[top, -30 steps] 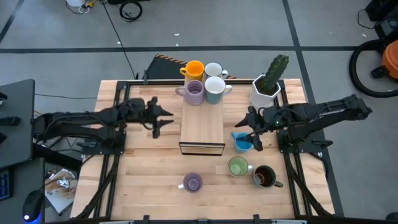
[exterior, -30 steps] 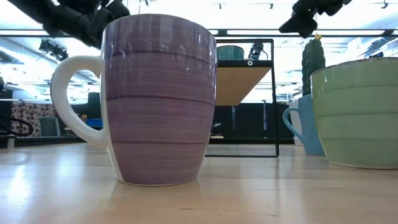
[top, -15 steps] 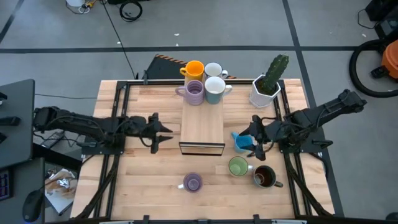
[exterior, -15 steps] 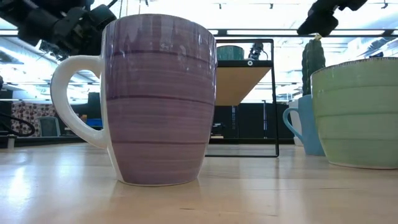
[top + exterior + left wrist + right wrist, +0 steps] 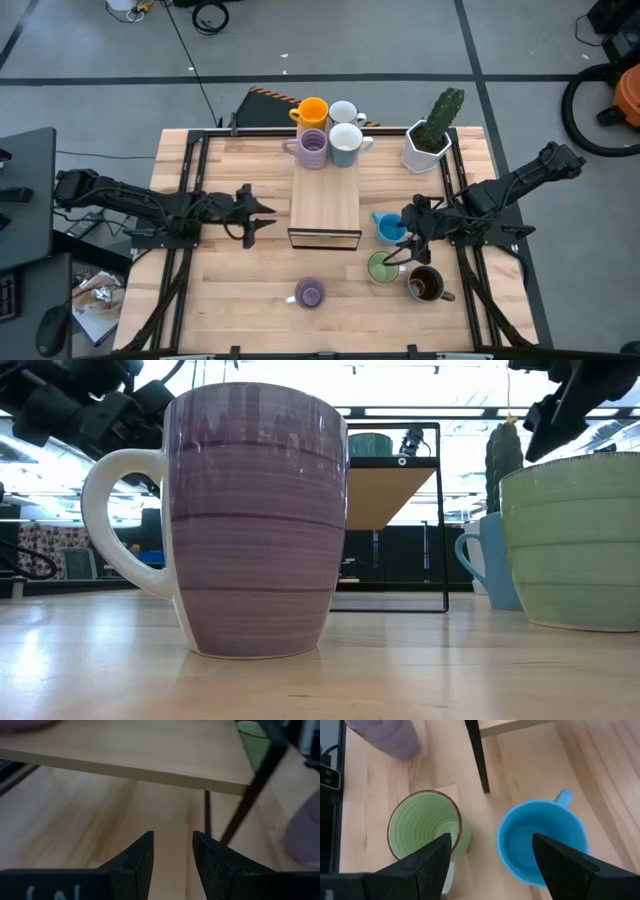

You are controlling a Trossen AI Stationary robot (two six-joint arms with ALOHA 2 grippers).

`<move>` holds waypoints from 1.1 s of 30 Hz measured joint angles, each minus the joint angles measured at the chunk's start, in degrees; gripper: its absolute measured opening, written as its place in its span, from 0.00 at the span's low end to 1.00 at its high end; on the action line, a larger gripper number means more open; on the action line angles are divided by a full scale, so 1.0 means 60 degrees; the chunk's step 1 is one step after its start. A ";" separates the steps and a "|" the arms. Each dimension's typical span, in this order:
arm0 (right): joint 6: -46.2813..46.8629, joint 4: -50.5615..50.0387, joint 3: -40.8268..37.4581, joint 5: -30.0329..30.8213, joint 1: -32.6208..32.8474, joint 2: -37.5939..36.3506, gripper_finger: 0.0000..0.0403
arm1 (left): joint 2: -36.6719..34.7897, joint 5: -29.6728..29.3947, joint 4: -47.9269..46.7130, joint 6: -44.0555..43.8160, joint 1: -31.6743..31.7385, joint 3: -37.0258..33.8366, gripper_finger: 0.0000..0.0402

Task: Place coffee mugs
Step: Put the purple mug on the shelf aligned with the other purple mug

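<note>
Right claw: my right gripper (image 5: pixel 400 256) hangs with fingers spread wide and nothing between them, above the green mug (image 5: pixel 382 268) and the blue mug (image 5: pixel 390 229); my wrist view shows both mugs (image 5: pixel 425 825) (image 5: pixel 540 840) below the parted fingers (image 5: pixel 427 865).
Table: wooden table (image 5: pixel 230 270) carries everything listed below.
Shelf: low wooden stand (image 5: pixel 325 200) at the table centre, on a dark frame.
Left claw: my left gripper (image 5: pixel 262 203) waits just left of the stand, fingers (image 5: pixel 137 860) partly apart, holding nothing.
Cactus pot: white faceted pot (image 5: pixel 424 148) near the far right corner.
Mugs at the far end of the stand: orange mug (image 5: pixel 312 111), white mug (image 5: pixel 343 113), purple mug (image 5: pixel 314 148) and teal mug (image 5: pixel 346 143), packed together in a square.
Mugs on the table, right of the stand: blue mug, green mug in front of it, dark brown mug (image 5: pixel 425 284) just beside the green one.
Front mug: second purple mug (image 5: pixel 309 293) stands alone near the front edge, upright.
</note>
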 joint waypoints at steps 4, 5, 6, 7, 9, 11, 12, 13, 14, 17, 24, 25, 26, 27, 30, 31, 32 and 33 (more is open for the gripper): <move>0.0223 -0.0279 0.0191 -0.0049 -0.0009 0.0003 0.70 | 0.0000 -0.0073 0.0013 0.0004 0.0006 0.0000 0.35; 0.0289 -0.0380 0.0268 -0.0041 -0.0009 0.0000 0.70 | 0.0000 -0.0073 0.0019 0.0010 0.0006 0.0000 0.35; 0.0345 -0.0517 0.0327 0.0010 0.0009 0.0000 0.70 | 0.0000 -0.0073 0.0020 0.0014 0.0006 0.0000 0.35; 0.0392 -0.0642 0.0349 0.0105 0.0044 0.0000 0.70 | 0.0000 -0.0092 0.0023 0.0026 0.0002 0.0000 0.35; 0.0372 -0.0725 0.0350 0.0234 0.0071 0.0008 0.70 | 0.0000 -0.0119 0.0042 0.0026 0.0006 0.0000 0.35; 0.0281 -0.0766 0.0353 0.0278 0.0071 0.0112 0.70 | 0.0000 -0.0112 0.0042 0.0022 0.0006 0.0000 0.35; 0.0233 -0.0812 0.0353 0.0297 0.0071 0.0176 0.70 | 0.0000 -0.0110 0.0039 0.0022 0.0006 0.0000 0.35; 0.0176 -0.0832 0.0353 0.0346 0.0071 0.0242 0.70 | 0.0000 -0.0110 0.0038 0.0022 0.0006 0.0000 0.35; 0.0124 -0.0821 0.0353 0.0454 0.0050 0.0299 0.70 | 0.0000 -0.0108 0.0038 0.0024 0.0006 0.0000 0.35; -0.0096 -0.0798 0.0353 0.0808 -0.0179 0.0479 0.70 | 0.0000 -0.0106 0.0038 0.0022 0.0004 0.0000 0.35; -0.0470 -0.0685 0.0353 0.0889 -0.1299 0.0637 0.70 | 0.0000 -0.0106 0.0031 0.0022 0.0006 0.0000 0.35; -0.0577 -0.0630 0.0353 0.0889 -0.1453 0.0637 0.70 | 0.0000 -0.0104 0.0031 0.0022 0.0003 0.0000 0.35; -0.0650 -0.0612 0.0353 0.0892 -0.1610 0.0637 0.70 | 0.0000 -0.0106 0.0031 0.0022 0.0006 0.0000 0.35; -0.0748 -0.0614 0.0353 0.0891 -0.1768 0.0637 0.70 | 0.0000 -0.0106 0.0023 0.0022 0.0006 0.0000 0.35; -0.1303 -0.0611 0.0353 0.0761 -0.2208 0.0637 0.70 | 0.0000 -0.0102 -0.0031 0.0018 0.0003 0.0000 0.35; -0.1510 -0.0588 0.0353 0.0719 -0.2350 0.0637 0.70 | 0.0000 -0.0102 -0.0031 0.0018 0.0006 -0.0002 0.35; -0.1673 -0.0531 0.0353 0.0661 -0.2508 0.0637 0.70 | 0.0000 -0.0102 -0.0029 0.0018 0.0004 -0.0004 0.35; -0.1836 -0.0443 0.0353 0.0529 -0.2695 0.0634 0.70 | 0.0000 -0.0105 -0.0031 0.0018 0.0006 -0.0004 0.35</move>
